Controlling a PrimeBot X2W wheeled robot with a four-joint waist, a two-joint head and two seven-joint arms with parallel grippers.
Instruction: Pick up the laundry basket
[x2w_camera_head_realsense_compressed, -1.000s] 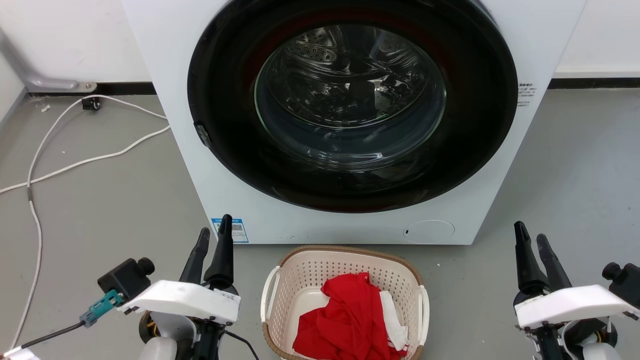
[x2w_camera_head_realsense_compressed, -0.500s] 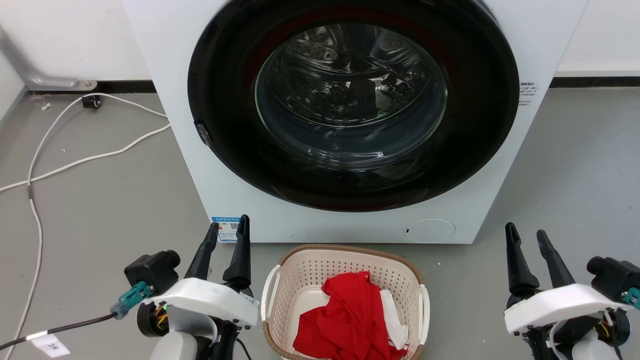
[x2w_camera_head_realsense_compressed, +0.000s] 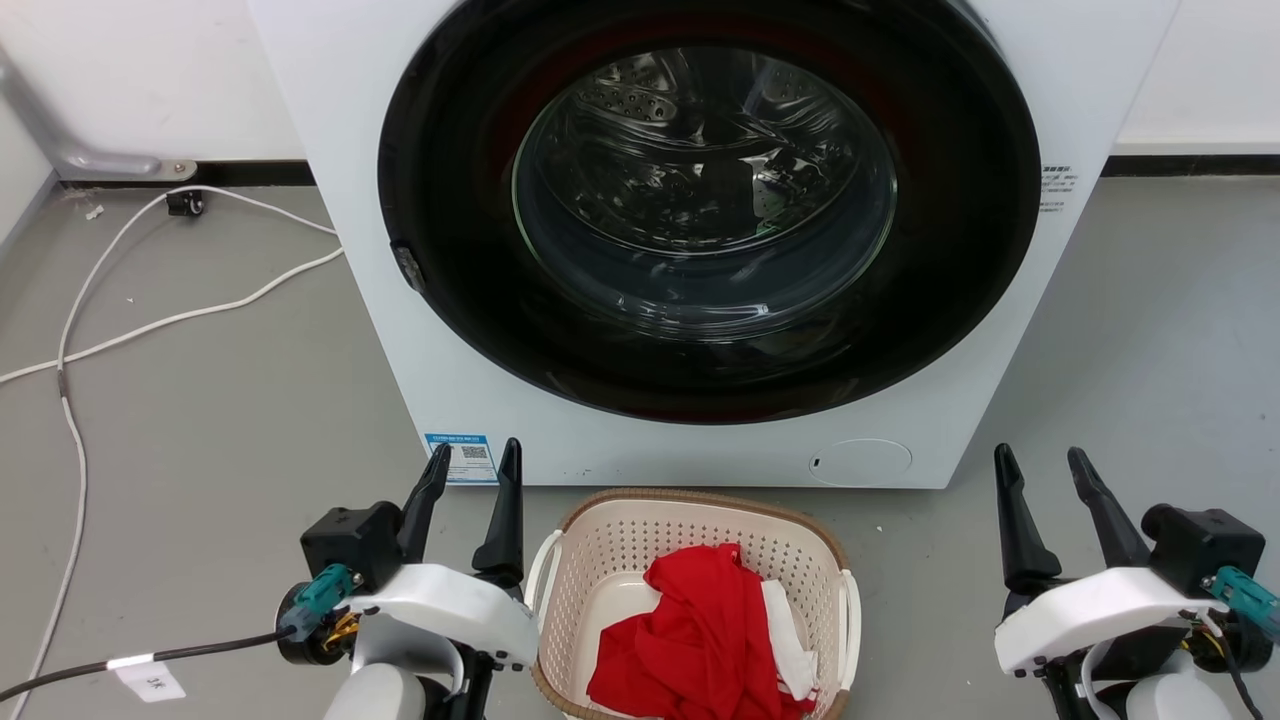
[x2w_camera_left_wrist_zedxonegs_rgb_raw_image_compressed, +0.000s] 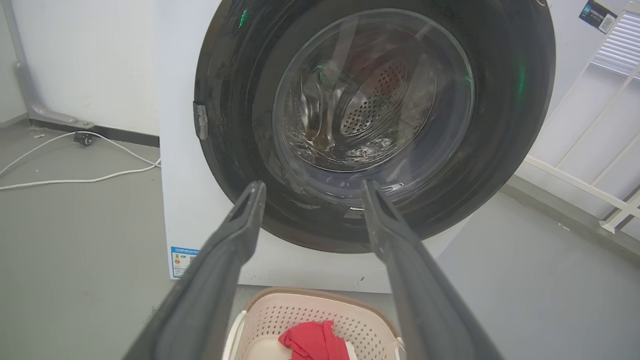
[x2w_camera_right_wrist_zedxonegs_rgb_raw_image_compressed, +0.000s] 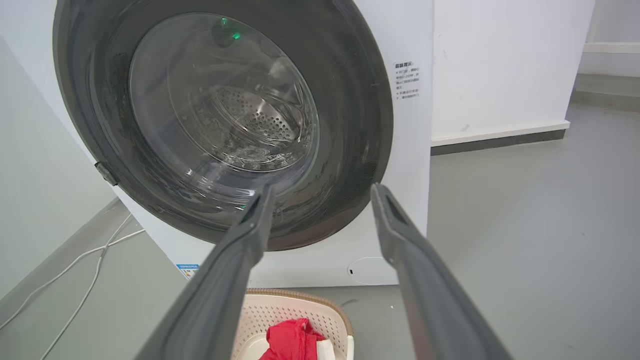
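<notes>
Grey floor (x2w_camera_head_realsense_compressed: 200, 420): my left gripper (x2w_camera_head_realsense_compressed: 476, 450) has slid in just beside the cream perforated plastic laundry basket (x2w_camera_head_realsense_compressed: 700, 497); the right gripper (x2w_camera_head_realsense_compressed: 1038, 453) lags, well apart. Both jaws gape, empty.

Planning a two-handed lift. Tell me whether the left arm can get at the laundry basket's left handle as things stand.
Probably yes. The left arm sits just beside the laundry basket, its jaws open and empty, close to the white left handle; nothing visible stands between them.

White wrist shells (x2w_camera_head_realsense_compressed: 450, 600), dark tapered fingers (x2w_camera_head_realsense_compressed: 505, 515), teal connectors (x2w_camera_head_realsense_compressed: 320, 588)
</notes>
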